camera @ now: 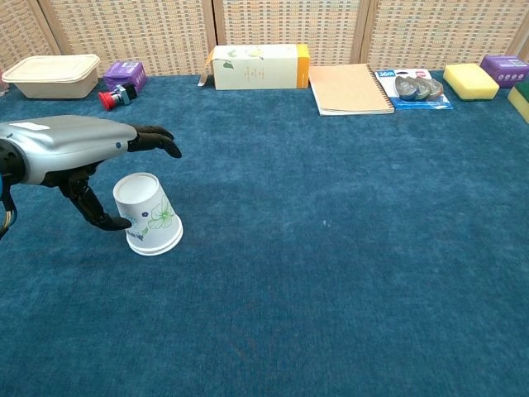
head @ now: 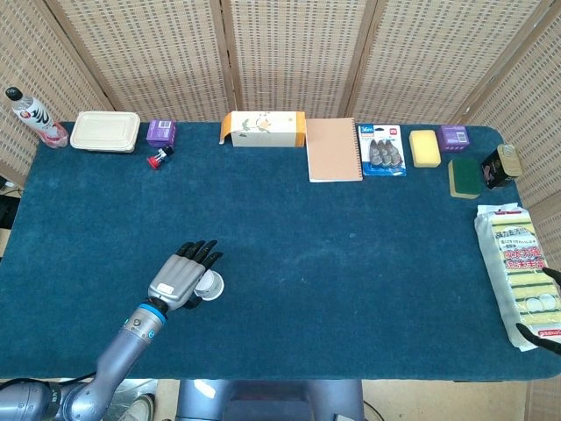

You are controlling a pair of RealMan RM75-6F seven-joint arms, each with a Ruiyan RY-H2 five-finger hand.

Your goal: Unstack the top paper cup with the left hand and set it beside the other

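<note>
A white paper cup stack with a green flower print stands upside down on the blue cloth, at lower left in the head view. My left hand hovers right at its left side, fingers stretched out over the top and thumb reaching the cup's side; it holds nothing. In the head view the left hand partly covers the cup. Only the dark fingertips of my right hand show at the far right edge, by the sponge pack.
Along the back edge stand a bottle, a lidded container, a purple box, a red item, a carton, a notebook, a blister pack and sponges. A sponge pack lies at right.
</note>
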